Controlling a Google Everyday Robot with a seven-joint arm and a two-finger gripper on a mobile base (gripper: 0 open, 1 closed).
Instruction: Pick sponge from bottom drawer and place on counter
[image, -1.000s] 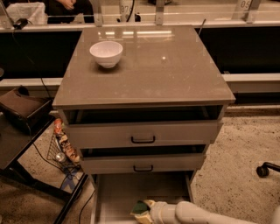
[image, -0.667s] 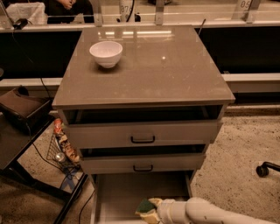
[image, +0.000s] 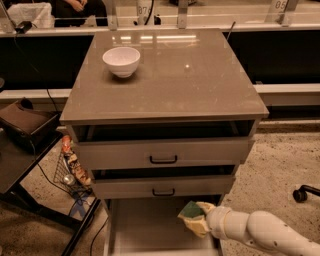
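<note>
1. White arm (image: 260, 232) in from lower right, reaching left. Gripper (image: 199, 221) at its tip, over the right side of the bottom drawer (image: 145, 225), just under the middle drawer front.
2. Clamped on the sponge (image: 191, 210): green face up, yellowish layer below, pinched at the arm's end. Seems clear of the drawer floor, so lifted rather than resting.
3. Bottom drawer pulled out, pale floor bare where visible.
4. Middle drawer (image: 163, 192) and top drawer (image: 163, 160) above, both slightly ajar, fronts jutting over the path upward.
5. Counter (image: 190, 85) beyond and above, glossy, wide bare area centre and right. Bowl (image: 121, 61) on its far left part.
6. Step in hand, as judged: pick done, carry beginning. Placing not yet done.
7. Next move calls for: pulling back toward the camera to clear both drawer fronts, then rising past the counter edge, moving in over the bare centre or right, well apart from the bowl, lowering, and only then releasing.
</note>
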